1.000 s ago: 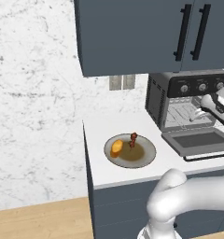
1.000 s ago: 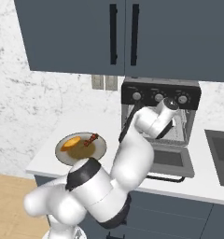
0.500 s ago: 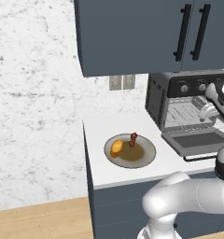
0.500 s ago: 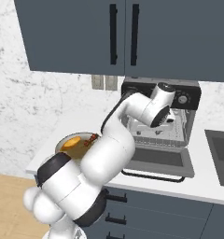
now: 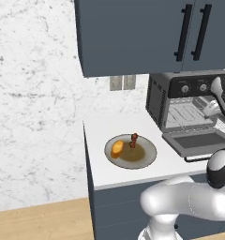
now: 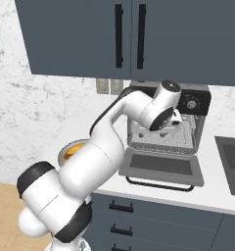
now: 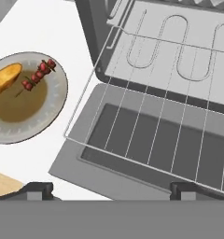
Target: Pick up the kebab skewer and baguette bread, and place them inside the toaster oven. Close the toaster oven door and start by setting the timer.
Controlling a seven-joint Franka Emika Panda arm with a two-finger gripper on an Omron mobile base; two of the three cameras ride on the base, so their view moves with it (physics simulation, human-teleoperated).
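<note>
1. With the boxy black toaster oven (image 5: 189, 110) open, its dark grey drop-down door (image 7: 146, 154) flat and wire rack (image 7: 156, 100) drawn out, swing left and descend on the thin kebab skewer (image 7: 38, 74) beside the orange-golden baguette bread (image 7: 5, 77) on the grey plate (image 7: 37, 126).
2. Your fingers (image 7: 111, 189) stand wide open over the door, holding nothing.

You see the toaster oven (image 5: 180, 101), a boxy black and dark grey unit with vented sides and round knobs along its top panel, standing on the counter. Its toaster oven door (image 7: 146, 140) hangs dropped open, lying flat with the glass window facing up, and the wire rack is drawn out over it. The kebab skewer (image 7: 38, 73) lies tilted, just beside the orange-golden baguette bread (image 7: 4, 77), both well left of the oven.
</note>
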